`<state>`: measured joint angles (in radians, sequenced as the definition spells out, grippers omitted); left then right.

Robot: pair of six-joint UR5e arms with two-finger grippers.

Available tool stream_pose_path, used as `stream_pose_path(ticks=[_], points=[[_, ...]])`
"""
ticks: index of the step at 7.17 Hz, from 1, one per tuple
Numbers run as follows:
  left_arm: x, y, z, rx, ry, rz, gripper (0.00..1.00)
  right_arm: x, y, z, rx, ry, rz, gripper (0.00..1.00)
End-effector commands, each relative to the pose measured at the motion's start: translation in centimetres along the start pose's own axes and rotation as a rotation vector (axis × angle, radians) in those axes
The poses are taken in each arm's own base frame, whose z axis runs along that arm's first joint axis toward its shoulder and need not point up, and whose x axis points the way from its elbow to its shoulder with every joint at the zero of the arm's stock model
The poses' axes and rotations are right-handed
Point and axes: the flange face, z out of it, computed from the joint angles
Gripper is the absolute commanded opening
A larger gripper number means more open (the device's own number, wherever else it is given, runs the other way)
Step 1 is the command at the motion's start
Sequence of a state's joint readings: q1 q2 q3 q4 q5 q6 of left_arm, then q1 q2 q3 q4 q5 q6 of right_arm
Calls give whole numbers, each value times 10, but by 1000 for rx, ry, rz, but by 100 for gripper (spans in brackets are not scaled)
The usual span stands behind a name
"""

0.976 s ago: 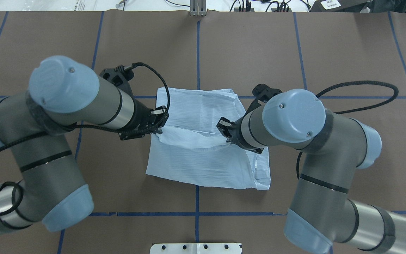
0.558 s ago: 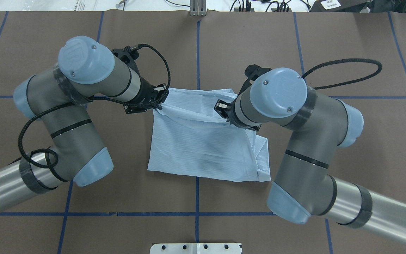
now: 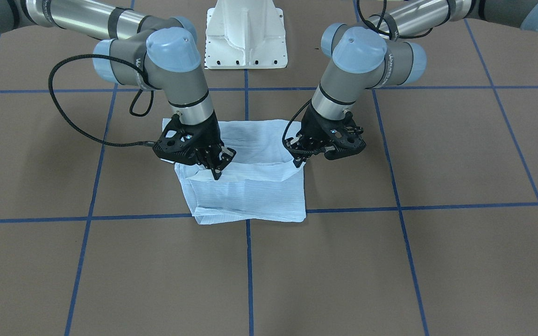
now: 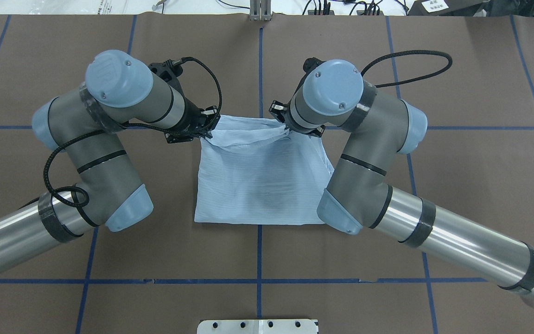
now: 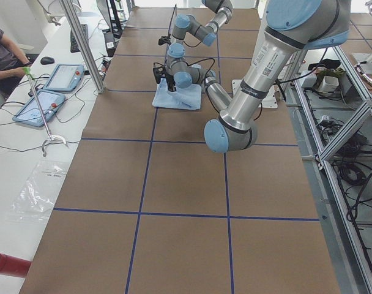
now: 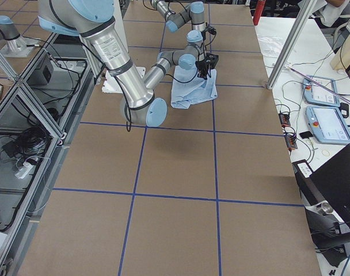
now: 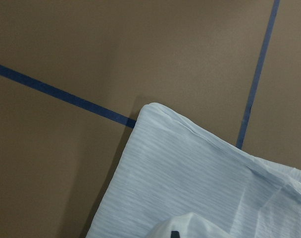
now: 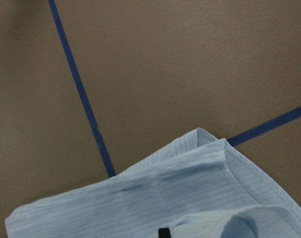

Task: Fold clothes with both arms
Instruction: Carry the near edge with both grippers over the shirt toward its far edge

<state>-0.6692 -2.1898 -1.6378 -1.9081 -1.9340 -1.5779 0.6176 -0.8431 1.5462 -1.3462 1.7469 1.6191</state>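
pale blue striped shirt [image 4: 262, 185] lies folded on the brown worktop [image 4: 457, 185]; we find left end effector [image 3: 298, 160] and right end effector [image 3: 216, 173] each clamped on its lifted edge.

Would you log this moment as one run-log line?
left gripper: shut on shirt | right gripper: shut on shirt | held edge raised

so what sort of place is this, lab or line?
Probably a robotics lab cell: brown table gridded with blue tape, control tablets on a side bench, left arm and right arm on one shirt.
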Motion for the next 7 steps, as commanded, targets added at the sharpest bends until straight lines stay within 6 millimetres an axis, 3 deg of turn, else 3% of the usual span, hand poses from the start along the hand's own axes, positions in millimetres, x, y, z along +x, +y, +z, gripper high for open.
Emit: stream_pose_path(ticks=[1, 4, 5, 7], points=[[0, -11, 22, 5, 9, -3, 0, -19, -23, 13, 16, 11, 10, 0], [-1, -22, 44, 9, 14, -2, 0, -32, -31, 51, 14, 47, 14, 0], [-3, -24, 48, 10, 6, -6, 0, -26, -33, 67, -1, 43, 13, 0], [-9, -29, 57, 12, 23, 0, 0, -26, -33, 68, -3, 44, 17, 0]])
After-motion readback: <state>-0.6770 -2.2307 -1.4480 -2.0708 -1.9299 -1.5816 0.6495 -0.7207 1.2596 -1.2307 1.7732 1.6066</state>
